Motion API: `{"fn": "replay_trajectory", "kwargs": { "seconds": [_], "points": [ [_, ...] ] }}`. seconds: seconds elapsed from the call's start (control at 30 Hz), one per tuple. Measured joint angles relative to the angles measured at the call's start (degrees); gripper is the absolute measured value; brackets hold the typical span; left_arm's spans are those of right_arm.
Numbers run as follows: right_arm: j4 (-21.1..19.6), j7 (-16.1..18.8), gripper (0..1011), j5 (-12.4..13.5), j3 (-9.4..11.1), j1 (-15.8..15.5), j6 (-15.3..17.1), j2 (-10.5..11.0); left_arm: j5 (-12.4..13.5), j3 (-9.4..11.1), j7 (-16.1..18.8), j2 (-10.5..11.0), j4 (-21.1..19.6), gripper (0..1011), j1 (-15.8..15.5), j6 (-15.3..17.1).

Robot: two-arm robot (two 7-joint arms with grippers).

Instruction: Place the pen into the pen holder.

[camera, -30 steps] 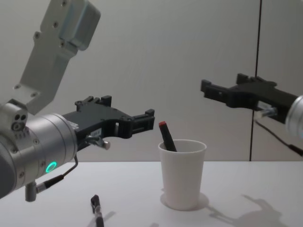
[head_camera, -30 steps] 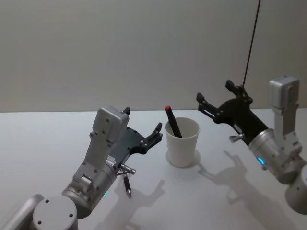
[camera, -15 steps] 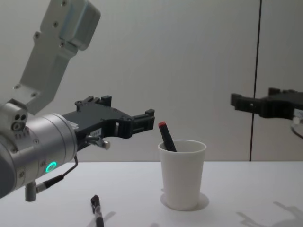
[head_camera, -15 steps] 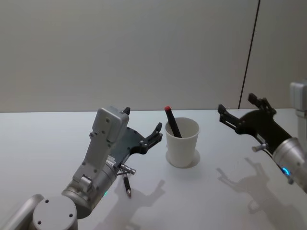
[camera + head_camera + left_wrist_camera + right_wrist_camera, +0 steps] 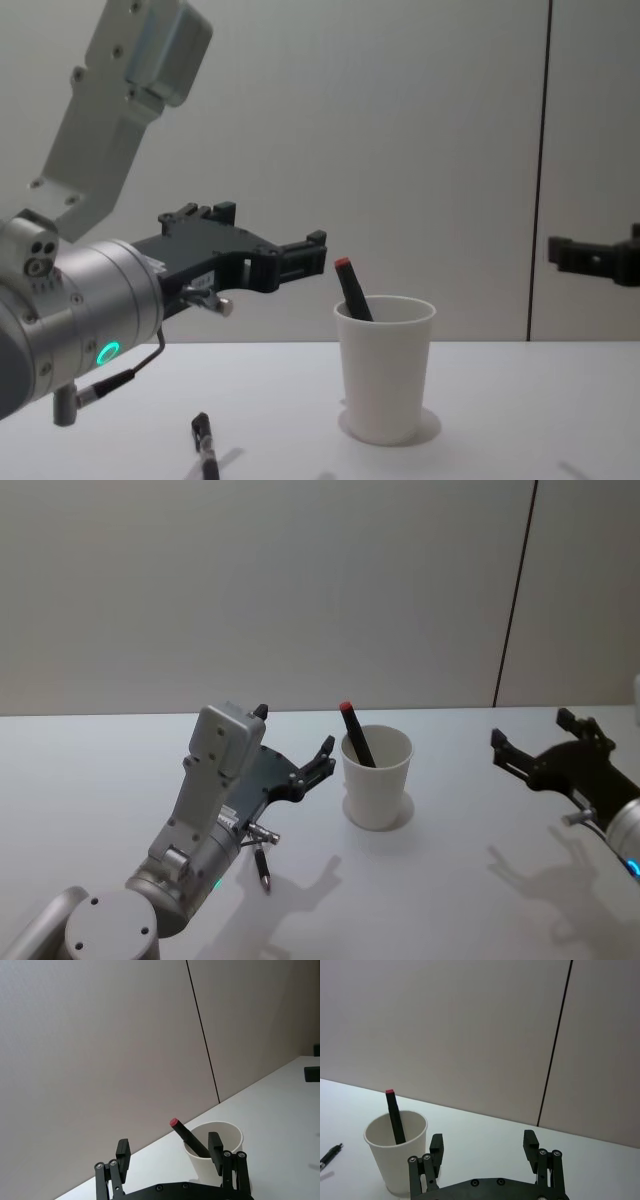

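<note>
Right gripper (image 5: 531, 730) has pulled back to the right, well apart from the pen holder (image 5: 377, 780); its jaws are spread wide and empty.

Head view: red-capped pen (image 5: 355, 735) stands tilted inside the holder. Left gripper (image 5: 293, 732) sits just left of it, wide open, holding nothing, with a loose black pen (image 5: 263, 865) on the table (image 5: 450, 900) below.

Chest view: left gripper is level with the pen's cap, not touching.

Left wrist view: holder lies just beyond the fingers.

Right wrist view: holder lies farther off, nothing between.

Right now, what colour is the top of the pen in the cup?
Red, on a black pen; clearest in left wrist view.
</note>
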Motion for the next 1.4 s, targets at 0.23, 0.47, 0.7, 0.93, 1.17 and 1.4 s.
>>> {"fn": "replay_trajectory", "kwargs": {
  "seconds": [0.23,0.47,0.7,0.93,1.17,1.4],
  "points": [
    [-2.2,-1.5,1002,0.6,0.8,-2.2,1.4,1.2,0.0,0.0,0.0,0.0,0.0,1003,0.0,0.0],
    [-3.5,-2.4,1002,0.9,1.3,-3.5,2.3,2.0,0.0,0.0,0.0,0.0,0.0,1002,0.0,0.0],
    [-4.3,-2.9,1002,1.1,1.6,-4.3,2.8,2.5,0.0,0.0,0.0,0.0,0.0,1003,0.0,0.0],
    [-4.8,-3.2,1002,1.2,1.8,-4.8,3.1,2.8,0.0,0.0,0.0,0.0,0.0,1003,0.0,0.0],
    [-5.0,-3.4,1002,1.3,1.9,-5.1,3.2,2.9,0.6,-0.1,-0.1,0.0,0.0,1003,0.0,0.3],
    [-5.2,-3.5,1002,1.3,1.9,-5.2,3.3,3.0,1.9,-0.4,-0.2,0.1,-0.1,1003,-0.2,2.1]
  ]
}}
